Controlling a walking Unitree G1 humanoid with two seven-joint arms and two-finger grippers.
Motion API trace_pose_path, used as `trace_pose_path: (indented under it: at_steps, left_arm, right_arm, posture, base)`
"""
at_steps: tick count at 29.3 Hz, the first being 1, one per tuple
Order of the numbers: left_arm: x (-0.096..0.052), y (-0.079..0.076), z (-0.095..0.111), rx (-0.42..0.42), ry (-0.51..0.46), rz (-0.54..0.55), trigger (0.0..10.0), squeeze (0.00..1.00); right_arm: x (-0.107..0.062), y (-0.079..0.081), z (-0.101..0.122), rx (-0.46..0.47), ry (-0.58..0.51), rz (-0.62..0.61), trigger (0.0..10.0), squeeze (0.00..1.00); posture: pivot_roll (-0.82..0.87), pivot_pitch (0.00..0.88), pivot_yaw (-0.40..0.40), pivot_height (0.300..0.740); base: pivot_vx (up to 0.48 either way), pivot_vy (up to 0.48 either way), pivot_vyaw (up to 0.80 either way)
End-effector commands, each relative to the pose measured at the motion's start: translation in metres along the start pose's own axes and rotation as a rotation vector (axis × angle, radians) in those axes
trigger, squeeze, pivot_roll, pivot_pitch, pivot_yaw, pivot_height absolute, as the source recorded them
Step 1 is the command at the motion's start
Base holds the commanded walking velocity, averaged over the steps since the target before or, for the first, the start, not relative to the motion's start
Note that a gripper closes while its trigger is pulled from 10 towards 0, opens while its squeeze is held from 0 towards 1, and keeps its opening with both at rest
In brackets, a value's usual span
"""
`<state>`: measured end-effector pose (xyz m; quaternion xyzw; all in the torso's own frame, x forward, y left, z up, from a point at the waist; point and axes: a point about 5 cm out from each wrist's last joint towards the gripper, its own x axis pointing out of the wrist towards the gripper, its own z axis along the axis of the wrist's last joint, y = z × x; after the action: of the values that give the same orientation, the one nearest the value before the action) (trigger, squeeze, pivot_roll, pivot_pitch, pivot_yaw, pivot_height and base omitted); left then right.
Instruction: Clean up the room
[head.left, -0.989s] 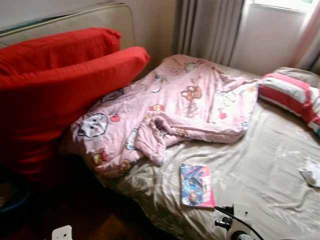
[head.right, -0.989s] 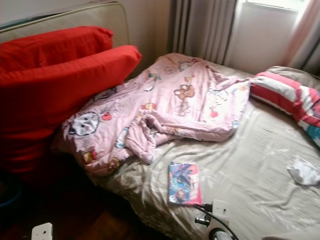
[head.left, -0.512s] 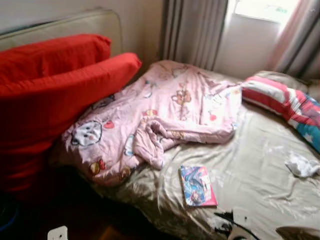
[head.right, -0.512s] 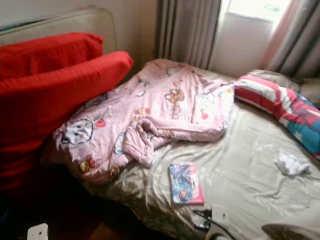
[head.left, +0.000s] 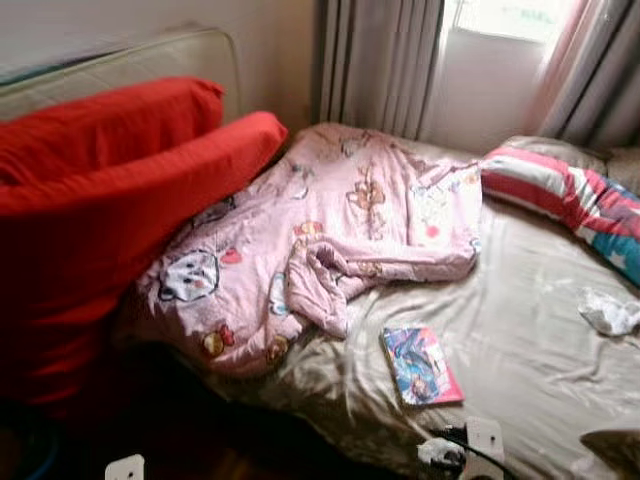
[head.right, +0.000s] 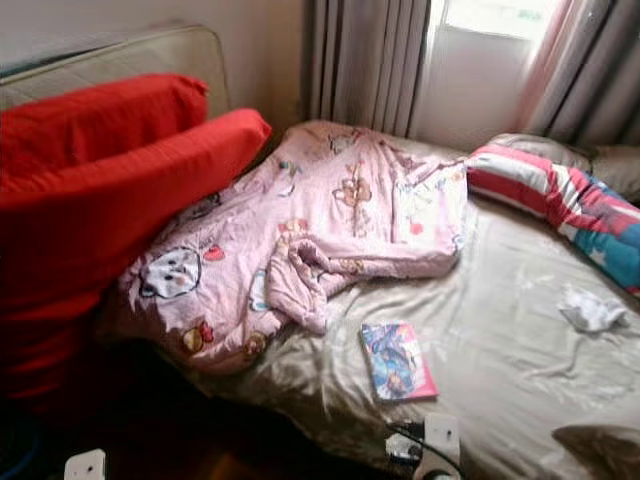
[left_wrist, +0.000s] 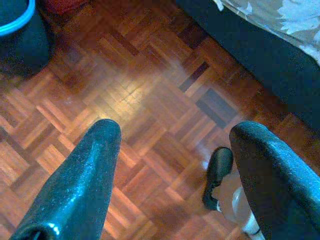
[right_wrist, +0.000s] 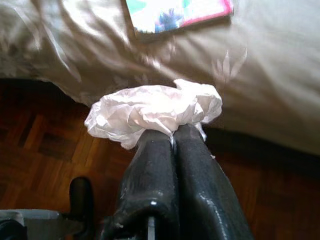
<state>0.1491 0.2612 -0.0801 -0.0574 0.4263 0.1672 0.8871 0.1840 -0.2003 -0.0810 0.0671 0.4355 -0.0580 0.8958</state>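
On the bed (head.left: 520, 350), in the head view, a pink blanket (head.left: 330, 230) lies rumpled beside red pillows (head.left: 110, 190); a book (head.left: 421, 365) rests near the bed's edge, long axis running away from the robot, and a crumpled tissue (head.left: 608, 312) sits far to the right, nearer the right arm. In the left wrist view, the left end effector (left_wrist: 172, 150) hangs spread and empty over the floor (left_wrist: 135, 100). In the right wrist view, the right end effector (right_wrist: 172, 137) is clenched on a wad of tissue (right_wrist: 155, 112), just below the book (right_wrist: 175, 12).
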Motion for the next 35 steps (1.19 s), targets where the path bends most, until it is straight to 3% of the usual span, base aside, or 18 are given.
trace_pose_path:
  at_steps: [1,10,17,23,29,35]
  left_arm:
    - [-0.001,-0.001,-0.004,0.009,0.022,-0.002,10.0,0.00]
    - [0.002,0.002,0.006,0.007,0.006,0.002,10.0,0.00]
    - [0.003,0.000,0.012,0.004,-0.007,0.000,10.0,0.00]
    - [0.006,-0.008,0.019,0.001,-0.019,-0.005,10.0,0.00]
    - [0.011,-0.029,0.034,0.002,-0.040,-0.023,10.0,0.00]
    - [0.012,-0.034,0.041,-0.003,-0.051,-0.025,10.0,0.00]
  right_arm:
    - [0.000,0.004,-0.002,-0.021,0.014,0.005,10.0,0.00]
    - [0.002,0.019,-0.004,-0.047,0.017,0.039,10.0,0.00]
    - [0.001,0.015,-0.002,-0.048,0.008,0.043,10.0,0.00]
    - [0.001,0.008,0.000,-0.045,0.001,0.039,10.0,0.00]
    - [0.001,0.006,0.000,-0.045,0.001,0.041,10.0,0.00]
    - [0.003,0.016,0.003,-0.041,0.002,0.046,10.0,0.00]
  posture:
    - [0.15,0.000,-0.026,0.740]
    - [0.15,0.000,-0.028,0.740]
    - [0.15,0.000,-0.030,0.740]
    - [0.15,0.000,-0.031,0.740]
    - [0.15,0.000,-0.033,0.740]
    - [0.15,0.002,-0.034,0.740]
  base:
    - [0.000,0.390,0.00]
    - [0.000,0.390,0.59]
    - [0.000,0.390,0.80]
    - [0.000,0.387,0.80]
    - [0.000,0.390,0.80]
    - [0.000,0.389,0.49]
